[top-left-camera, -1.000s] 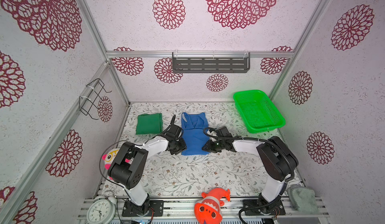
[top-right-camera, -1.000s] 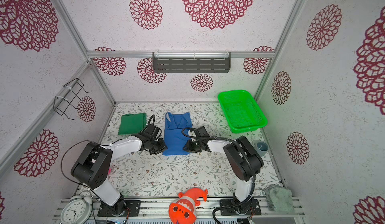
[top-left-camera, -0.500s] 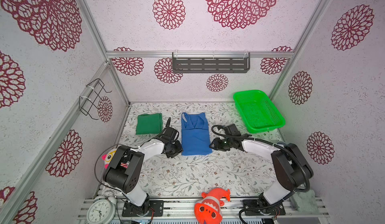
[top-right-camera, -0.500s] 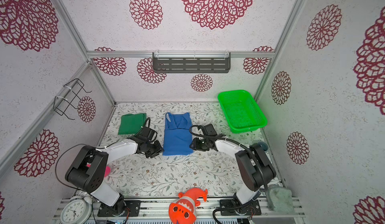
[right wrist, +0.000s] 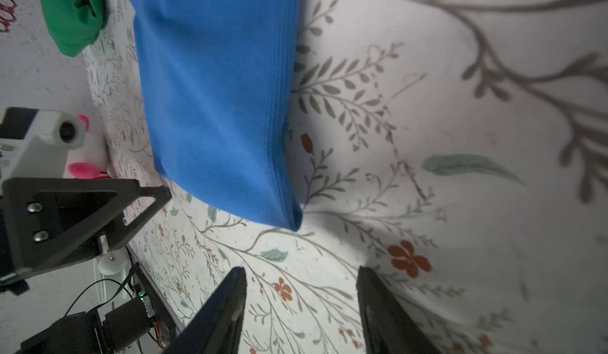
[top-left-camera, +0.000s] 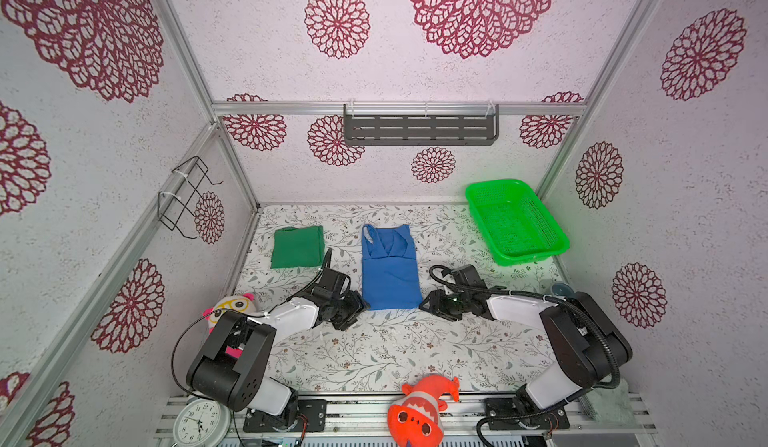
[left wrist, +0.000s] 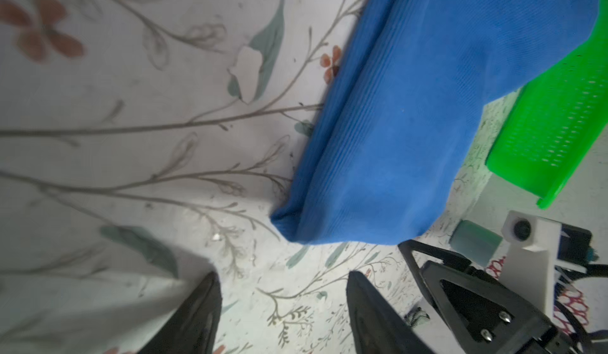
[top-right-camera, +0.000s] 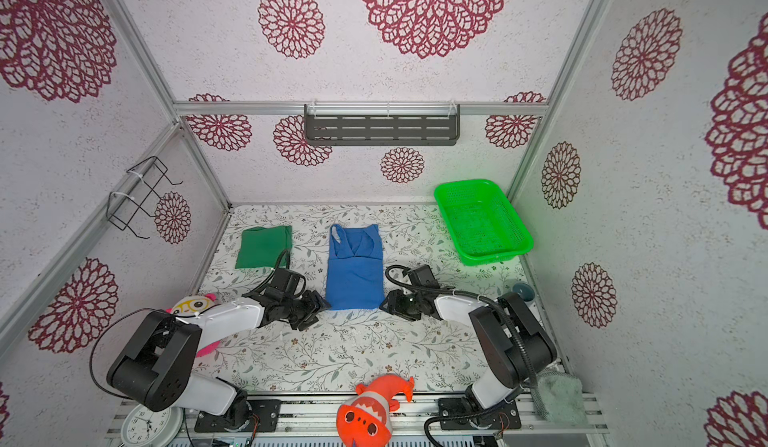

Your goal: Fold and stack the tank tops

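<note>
Since a second ago, left gripper [top-left-camera: 358,312] and right gripper [top-left-camera: 430,308] have backed off the blue tank top [top-left-camera: 388,270]. They sit at its 7 and 5 o'clock corners, jaws parted, holding nothing. It lies mid-worktop [top-left-camera: 374,349], long axis 12-to-6, straps toward 12; the folded dark green tank top [top-left-camera: 297,246] is at its 10 o'clock.

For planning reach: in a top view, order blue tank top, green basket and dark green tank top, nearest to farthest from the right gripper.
1. blue tank top, beside the right gripper
2. green basket, back right
3. dark green tank top, back left
</note>
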